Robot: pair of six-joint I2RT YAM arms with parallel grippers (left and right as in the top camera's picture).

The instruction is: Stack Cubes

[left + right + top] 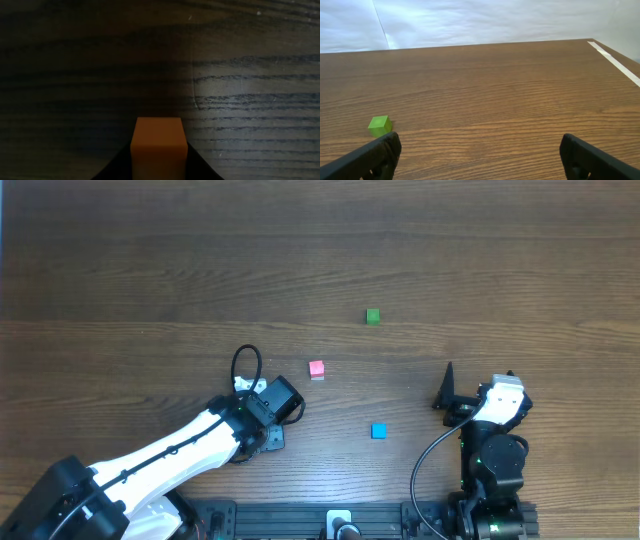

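On table (495, 90), green cube (380, 125) sat well away from right gripper (480, 150); fingers spread wide. White backdrop (485, 20) behind.

A: Where do your cameras sit?
B: Top view: overhead, straight down on the table (150, 260). Left wrist view: facing down, very near the orange cube (159, 145). Right wrist view: low, looking across the table; you find the green cube (380, 125) there and overhead (373, 316).

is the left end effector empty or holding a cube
Holding one: the left end effector is shut on an orange cube, which fills the gap, with dark material tight against both its sides.
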